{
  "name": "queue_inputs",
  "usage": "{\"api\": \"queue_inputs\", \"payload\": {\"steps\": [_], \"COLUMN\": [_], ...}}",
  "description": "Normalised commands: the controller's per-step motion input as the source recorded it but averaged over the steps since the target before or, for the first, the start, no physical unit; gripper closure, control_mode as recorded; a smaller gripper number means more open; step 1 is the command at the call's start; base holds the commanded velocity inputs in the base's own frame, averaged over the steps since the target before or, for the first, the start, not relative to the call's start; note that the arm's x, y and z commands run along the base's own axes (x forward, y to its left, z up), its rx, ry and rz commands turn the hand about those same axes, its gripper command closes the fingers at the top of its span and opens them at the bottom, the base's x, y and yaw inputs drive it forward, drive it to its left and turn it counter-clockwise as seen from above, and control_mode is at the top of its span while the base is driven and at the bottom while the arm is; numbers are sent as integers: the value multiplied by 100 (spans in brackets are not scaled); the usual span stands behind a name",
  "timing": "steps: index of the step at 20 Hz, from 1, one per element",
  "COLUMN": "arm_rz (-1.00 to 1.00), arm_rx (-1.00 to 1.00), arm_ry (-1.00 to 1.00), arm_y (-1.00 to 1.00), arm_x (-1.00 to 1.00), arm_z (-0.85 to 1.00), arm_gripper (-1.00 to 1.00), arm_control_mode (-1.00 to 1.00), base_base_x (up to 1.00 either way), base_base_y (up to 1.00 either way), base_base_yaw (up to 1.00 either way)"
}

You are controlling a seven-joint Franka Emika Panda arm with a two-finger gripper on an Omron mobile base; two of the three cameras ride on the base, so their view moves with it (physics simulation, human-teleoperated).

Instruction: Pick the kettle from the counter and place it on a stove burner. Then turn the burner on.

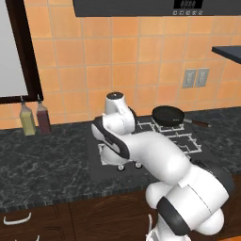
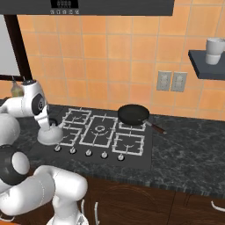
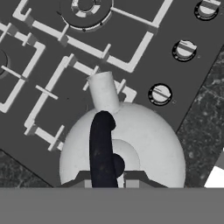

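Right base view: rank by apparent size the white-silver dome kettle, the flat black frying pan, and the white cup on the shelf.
1. Flat black frying pan, largest with its handle.
2. White-silver dome kettle, partly hidden by the arm, so this is unsure.
3. White cup on the dark shelf, smallest, though farther away.

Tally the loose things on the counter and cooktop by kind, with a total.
Kettle: 1
Frying pan: 1
Bottles: 2
Total: 4
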Motion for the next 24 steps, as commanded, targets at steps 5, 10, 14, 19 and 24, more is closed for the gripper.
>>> {"api": "queue_inputs", "payload": {"steps": [5,10,14,19,24], "arm_rz": [-7,-3,-2,-3,-5], "arm_rx": [0,0,-1,-2,-2], "arm_ry": [1,3,0,0,0], "arm_y": [-14,-1,6,4,1], "arm_x": [38,48,52,47,25], "arm_z": [4,0,-7,-17,-21], "arm_gripper": [100,100,100,100,100], "arm_control_mode": [-100,-100,-100,-100,-100], "base_base_x": [0,0,0,0,0], "base_base_y": [0,0,0,0,0], "base_base_yaw": [0,0,0,0,0]}}
